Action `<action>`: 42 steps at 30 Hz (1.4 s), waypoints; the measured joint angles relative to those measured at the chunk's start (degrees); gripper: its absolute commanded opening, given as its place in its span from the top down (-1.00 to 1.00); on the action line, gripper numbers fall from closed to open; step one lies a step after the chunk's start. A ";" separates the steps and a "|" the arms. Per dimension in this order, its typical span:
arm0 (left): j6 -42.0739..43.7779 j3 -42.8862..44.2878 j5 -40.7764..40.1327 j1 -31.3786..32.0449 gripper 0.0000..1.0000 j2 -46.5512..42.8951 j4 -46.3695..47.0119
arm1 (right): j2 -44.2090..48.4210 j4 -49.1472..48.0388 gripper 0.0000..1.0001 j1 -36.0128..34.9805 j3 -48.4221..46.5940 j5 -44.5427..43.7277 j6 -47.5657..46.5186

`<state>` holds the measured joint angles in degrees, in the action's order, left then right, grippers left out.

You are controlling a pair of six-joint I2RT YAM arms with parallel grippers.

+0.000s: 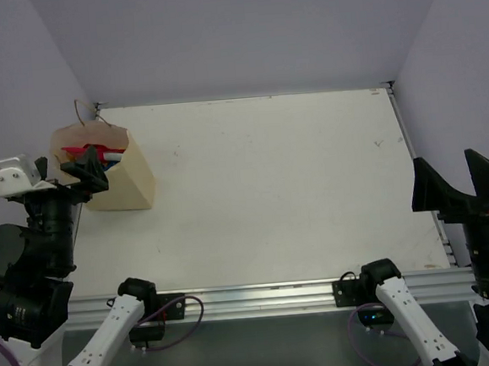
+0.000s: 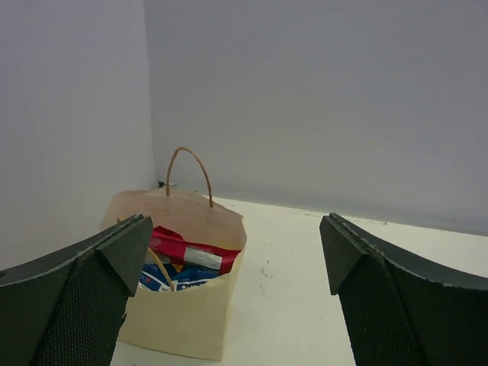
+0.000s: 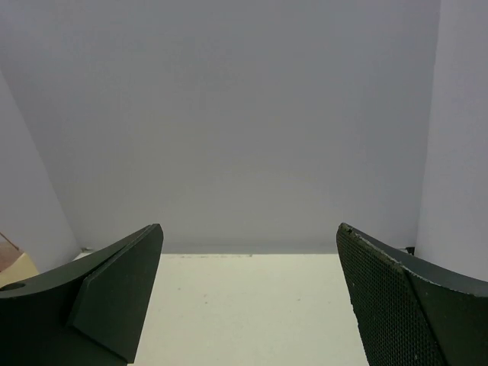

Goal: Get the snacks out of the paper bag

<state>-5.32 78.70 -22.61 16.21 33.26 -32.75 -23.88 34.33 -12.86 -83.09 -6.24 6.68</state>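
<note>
Two end effectors are standing spread wide and holding nothing; the left end effector (image 1: pixel 89 171) is hanging at the left edge of the top view, just beside the mouth of the paper bag (image 1: pixel 133 187), while the right end effector (image 1: pixel 450 175) is waiting at the far right edge, well apart from it. The bag is sitting upright on the table (image 1: pixel 270 189) in the upper left of the top view, close to the back corner; in the left wrist view it is filling the lower left of the frame, between and beyond the open fingers (image 2: pixel 114 267), with one cord handle (image 2: pixel 188 155) arching above the rim. Inside, a magenta pouch (image 2: pixel 187 248) is lying across the top and a blue chip bag (image 2: pixel 181 276) is showing beneath it; the remaining snacks are hidden.

Handling, as judged: the packets are probably light, crinkly and somewhat slippery film, and chips would crush under a hard squeeze; a gentle pinch on a flat sealed edge or an upstanding corner is looking safer than a grip across the puffed middle. The magenta pouch, being uppermost, is offering the easiest first hold. The kraft bag is appearing light and thin-walled, so it may slide, tip or buckle as a packet is dragged against its rim; lifting straight up through the mouth is likely reducing that risk.
</note>
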 measured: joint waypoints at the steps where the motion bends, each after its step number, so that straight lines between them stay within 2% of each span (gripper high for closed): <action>1: 0.02 -0.20 0.24 0.00 -1.00 0.02 0.00 | 0.00 -0.02 -0.98 0.00 0.15 0.00 0.00; 10: -0.02 -1.64 2.23 0.00 -1.00 1.07 -0.17 | -0.04 -0.37 -0.98 0.00 1.86 1.77 0.42; 14: -0.07 -1.57 4.00 0.02 -1.00 4.76 -1.33 | -1.09 0.31 -0.98 0.02 2.12 3.80 1.25; 24: -0.13 2.34 3.23 -0.31 -1.00 29.83 -6.93 | -6.97 2.58 -0.98 0.00 7.34 13.51 3.21; 29: -0.61 4.81 4.57 -6.10 -0.98 40.41 -7.28 | -6.78 3.82 -0.98 0.00 11.30 16.02 3.78; 32: -1.33 6.32 4.83 -9.88 -0.91 45.24 -7.23 | -5.46 3.85 -0.98 0.00 13.11 16.28 3.85; 35: -1.70 6.95 6.25 -10.95 -0.77 49.22 -7.32 | -3.98 3.80 -0.98 -0.13 13.75 16.24 3.85; 41: -2.67 6.58 8.96 -10.84 -0.23 52.92 -8.87 | -1.95 2.99 -0.98 -0.59 14.86 16.09 3.85; 42: -2.73 6.54 9.38 -10.82 -0.08 53.16 -9.01 | -1.90 2.93 -0.98 -0.66 15.06 16.09 3.82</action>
<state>-8.05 85.23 -13.23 5.39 86.41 -41.76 -25.78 37.26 -13.52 -68.03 9.85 10.50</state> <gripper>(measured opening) 0.648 0.989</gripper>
